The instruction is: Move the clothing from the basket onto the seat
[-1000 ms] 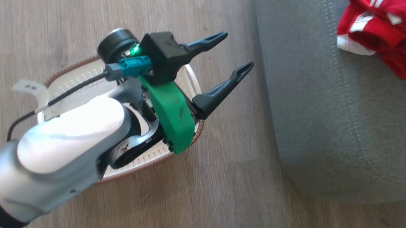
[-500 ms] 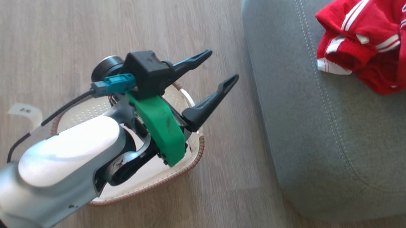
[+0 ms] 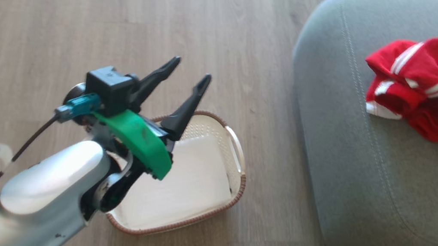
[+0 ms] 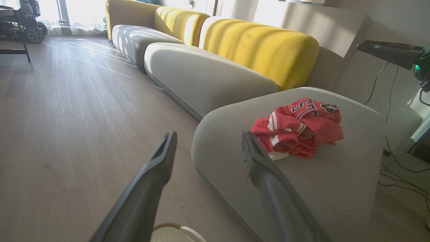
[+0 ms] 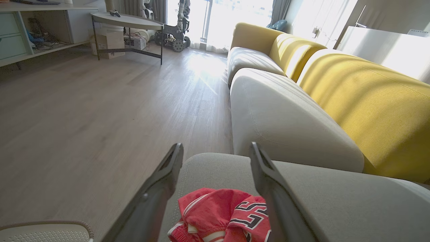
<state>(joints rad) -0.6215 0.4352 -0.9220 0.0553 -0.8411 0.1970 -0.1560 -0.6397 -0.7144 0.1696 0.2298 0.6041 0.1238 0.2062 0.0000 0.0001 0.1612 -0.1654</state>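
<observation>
While L fingers [image 3: 187, 105] & R fingers [image 5: 158, 188] gape empty, crumpled red white-striped clothing [image 3: 422, 97] sits on seat [image 3: 366, 184].

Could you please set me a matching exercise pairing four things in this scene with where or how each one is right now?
Column one:
1. clothing
2. basket
3. seat
4. left gripper

Column two:
A. open and empty, held above the basket
B. red, lying crumpled on the seat
C. standing on the wooden floor
D. light grey, with a stitched seam

Pairs: 1-B, 2-C, 3-D, 4-A
</observation>
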